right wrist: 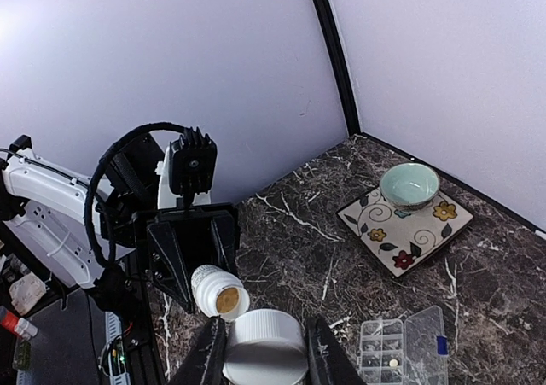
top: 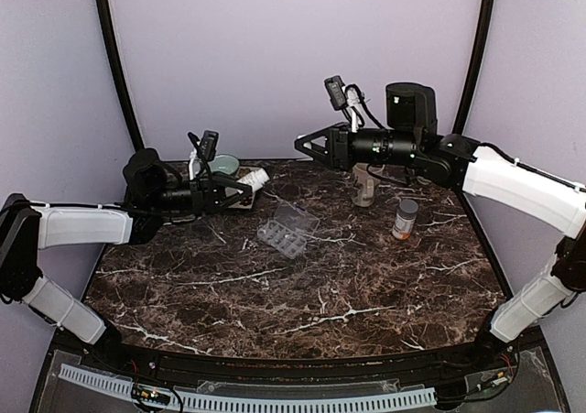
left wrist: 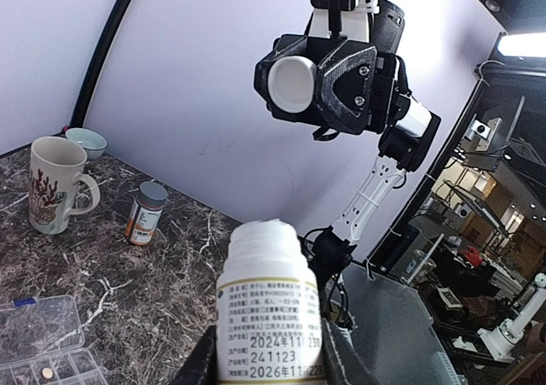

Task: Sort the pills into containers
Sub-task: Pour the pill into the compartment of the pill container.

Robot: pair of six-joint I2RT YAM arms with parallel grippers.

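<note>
Top external view: the left arm (top: 87, 225) reaches high over the table's (top: 302, 303) left rear, left gripper (top: 245, 183) clamped on one uncapped white bottle (top: 259, 177) beside one bowl (top: 223, 165). One clear pill organizer (top: 288, 228) sits lid-open mid-table, open marble running to the front edge. The right arm (top: 517, 186) stretches leftward above, right gripper (top: 304, 144) pinching one white cap (left wrist: 293, 84); one mug (top: 364, 186), one orange pill bottle (top: 405, 219) stand right-rear.

Wrist views face each other; all share pill organizer (top: 288, 230).
</note>
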